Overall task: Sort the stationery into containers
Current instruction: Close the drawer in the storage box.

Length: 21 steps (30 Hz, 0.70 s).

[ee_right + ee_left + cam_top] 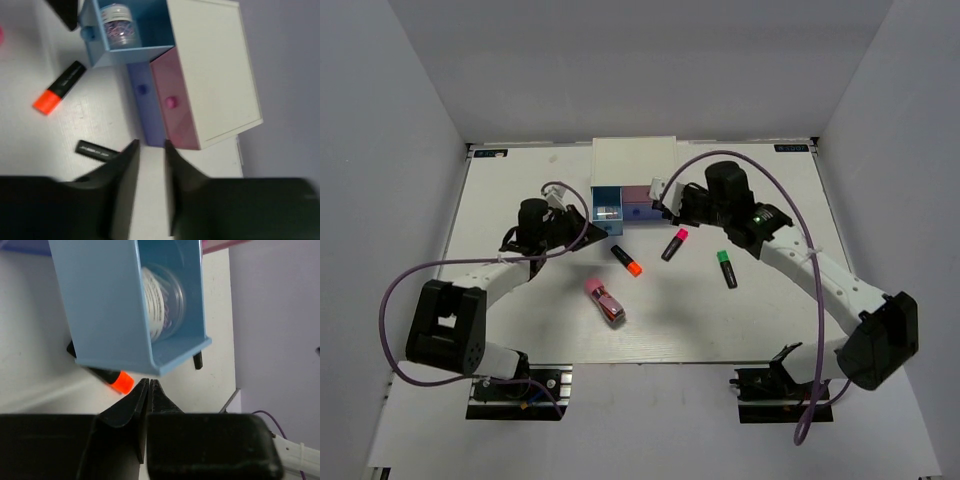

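Note:
The white mini cabinet (633, 158) stands at the back centre. Its blue drawer (608, 207) is pulled out and holds the small clear jar of silver-purple bits (118, 25), which also shows in the left wrist view (161, 302). The blue-purple drawer (145, 107) and the pink drawer (172, 107) are pushed in. The orange-capped marker (627, 260), the pink-capped marker (675, 243), the green-capped marker (726, 268) and the pink stapler-like piece (605, 299) lie on the table. My left gripper (149, 382) is shut and empty just in front of the blue drawer. My right gripper (151, 145) is open and empty in front of the blue-purple drawer.
The white table (760, 310) ends in grey walls on the left, back and right. The purple cables (410, 290) loop beside both arms. The orange-capped marker (120, 382) lies just under the open drawer's front.

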Each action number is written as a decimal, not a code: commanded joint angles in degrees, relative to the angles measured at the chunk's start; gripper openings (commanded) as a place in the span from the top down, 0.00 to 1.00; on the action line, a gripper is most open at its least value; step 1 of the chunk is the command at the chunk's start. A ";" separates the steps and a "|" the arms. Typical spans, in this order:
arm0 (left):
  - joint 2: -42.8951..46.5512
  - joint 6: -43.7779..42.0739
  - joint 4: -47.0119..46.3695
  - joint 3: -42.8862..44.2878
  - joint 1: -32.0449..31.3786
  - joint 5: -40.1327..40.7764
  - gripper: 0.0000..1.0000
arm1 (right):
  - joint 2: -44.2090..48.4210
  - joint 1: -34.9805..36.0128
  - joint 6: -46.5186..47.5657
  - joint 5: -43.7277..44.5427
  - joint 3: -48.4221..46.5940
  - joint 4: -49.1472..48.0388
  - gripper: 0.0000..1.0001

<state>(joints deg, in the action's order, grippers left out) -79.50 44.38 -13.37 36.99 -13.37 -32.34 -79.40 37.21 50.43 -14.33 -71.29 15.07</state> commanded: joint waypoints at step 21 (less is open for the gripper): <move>-7.33 2.90 -3.95 8.97 -0.26 4.21 0.81 | 16.38 -4.60 -11.59 -2.55 16.62 -6.72 0.93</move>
<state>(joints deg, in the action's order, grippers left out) -87.66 46.87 -15.25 43.53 -13.39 -30.22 -64.82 33.12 40.32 -15.64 -54.92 10.81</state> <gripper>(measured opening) 0.190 0.064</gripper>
